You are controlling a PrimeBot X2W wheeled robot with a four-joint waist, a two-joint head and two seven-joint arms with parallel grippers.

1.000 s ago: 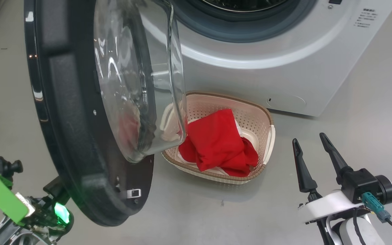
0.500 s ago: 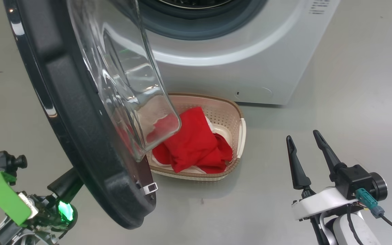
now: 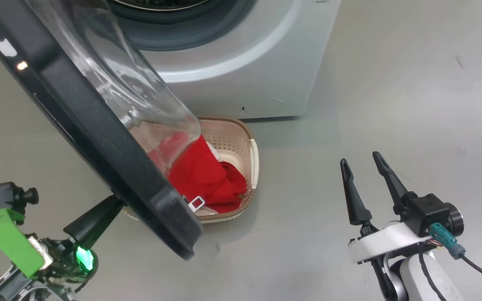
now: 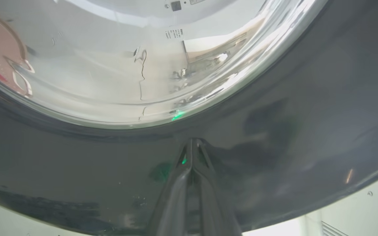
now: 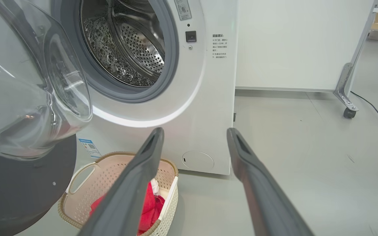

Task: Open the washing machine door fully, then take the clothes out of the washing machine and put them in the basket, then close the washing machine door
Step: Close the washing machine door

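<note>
Touching the washing machine door [image 3: 98,138] with our pressed-together left tool [image 4: 192,146], we hold the right tool [image 3: 360,157] spread, well apart. The right wrist view adds the drum [image 5: 126,46]; the clothes [image 3: 199,175] lie in the basket [image 3: 254,159].

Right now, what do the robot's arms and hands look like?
Each hand has two long, dark, pointy fingers. The right hand sits on a white wrist piece with a teal plug and a black cable. The left hand has a glowing green light and a bright green plate.
</note>
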